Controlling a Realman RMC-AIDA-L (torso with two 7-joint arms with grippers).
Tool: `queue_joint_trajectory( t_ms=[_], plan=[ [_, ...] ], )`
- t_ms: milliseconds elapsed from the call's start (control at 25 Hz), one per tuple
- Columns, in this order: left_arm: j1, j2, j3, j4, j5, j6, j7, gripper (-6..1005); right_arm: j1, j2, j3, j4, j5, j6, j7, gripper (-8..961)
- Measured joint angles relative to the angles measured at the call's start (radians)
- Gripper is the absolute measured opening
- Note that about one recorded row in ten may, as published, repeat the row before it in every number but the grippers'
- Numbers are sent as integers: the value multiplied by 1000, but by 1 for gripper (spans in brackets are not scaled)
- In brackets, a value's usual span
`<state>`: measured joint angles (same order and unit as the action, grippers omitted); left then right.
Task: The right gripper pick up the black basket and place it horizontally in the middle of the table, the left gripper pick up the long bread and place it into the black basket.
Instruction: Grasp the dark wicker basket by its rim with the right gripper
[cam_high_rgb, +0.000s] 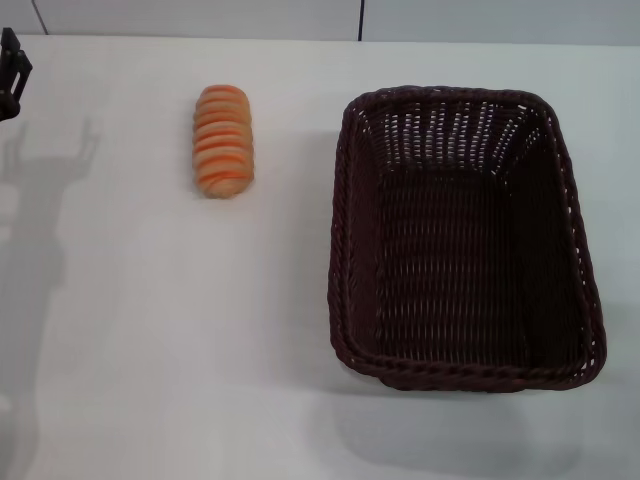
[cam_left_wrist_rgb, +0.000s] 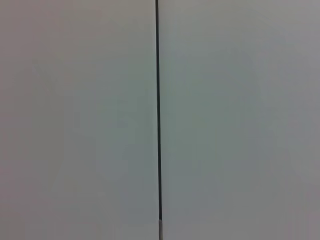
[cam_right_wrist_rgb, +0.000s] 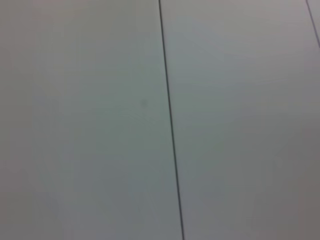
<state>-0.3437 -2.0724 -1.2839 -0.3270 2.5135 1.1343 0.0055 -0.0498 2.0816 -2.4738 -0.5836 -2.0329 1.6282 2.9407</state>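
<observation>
The black basket (cam_high_rgb: 462, 238) stands empty on the white table (cam_high_rgb: 150, 330), right of the middle, with its long side running away from me. The long bread (cam_high_rgb: 223, 140) lies on the table at the far left-centre, well apart from the basket. A small black part of the left gripper (cam_high_rgb: 12, 72) shows at the far left edge of the head view, away from the bread. The right gripper is out of view. Both wrist views show only a pale wall with a thin dark seam.
A pale wall with a vertical seam (cam_high_rgb: 361, 20) runs behind the table's far edge. The left arm's shadow (cam_high_rgb: 40, 220) falls on the table's left side.
</observation>
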Motion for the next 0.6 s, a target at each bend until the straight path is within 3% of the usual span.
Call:
queue_joint_trajectory(
  t_ms=[400, 480, 600],
  plan=[
    [-11, 0, -7, 2, -2, -5, 2, 850, 17, -13, -31, -33, -6, -8, -2, 825],
    [-13, 0, -7, 3, -2, -17, 2, 850, 5, -45, -33, -114, -7, -67, -25, 825],
    [-13, 0, -8, -3, -2, -39, -1, 850, -26, -133, -36, -323, -8, -242, -105, 825]
  ],
)
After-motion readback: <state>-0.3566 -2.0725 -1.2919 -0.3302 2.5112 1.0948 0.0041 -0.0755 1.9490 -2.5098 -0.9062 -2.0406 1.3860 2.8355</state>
